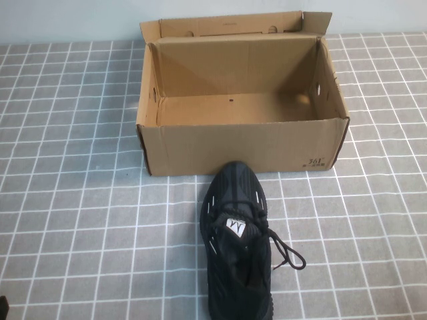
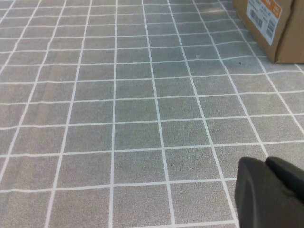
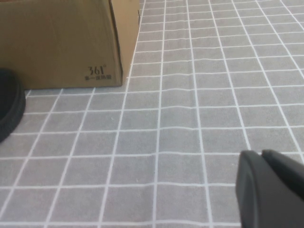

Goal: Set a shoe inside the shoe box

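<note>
My left gripper point(image 2: 270, 190) shows only as a dark block at the edge of my left wrist view, low over the gray grid-patterned tablecloth point(image 2: 142, 118), and I cannot tell how its fingers stand; it holds nothing that I can see, and only a labelled corner of the shoe box point(image 2: 273, 23) lies ahead of it. My right gripper point(image 3: 268, 190) is the same story in the right wrist view: a dark block above the cloth, its state beyond telling, with the "361" corner of the box and a black curve of the shoe point(image 3: 9, 102) off to one side. Outward from there, the high view gives the layout: the black mesh sneaker point(image 1: 239, 243) lies on the cloth just in front of the box's near wall, toe almost touching it, heel toward me, laces point(image 1: 283, 250) trailing loose on the side of the box's "361" corner. The brown cardboard shoe box point(image 1: 243, 143) stands open and empty, flaps up. I judge the shoe light, with a soft upper that will give under pressure and a firmer sole, not fragile or slippery. I would grip across the collar or heel, where the rim is stiffest, clear of the laces, and lift the toe over the near wall.
</note>
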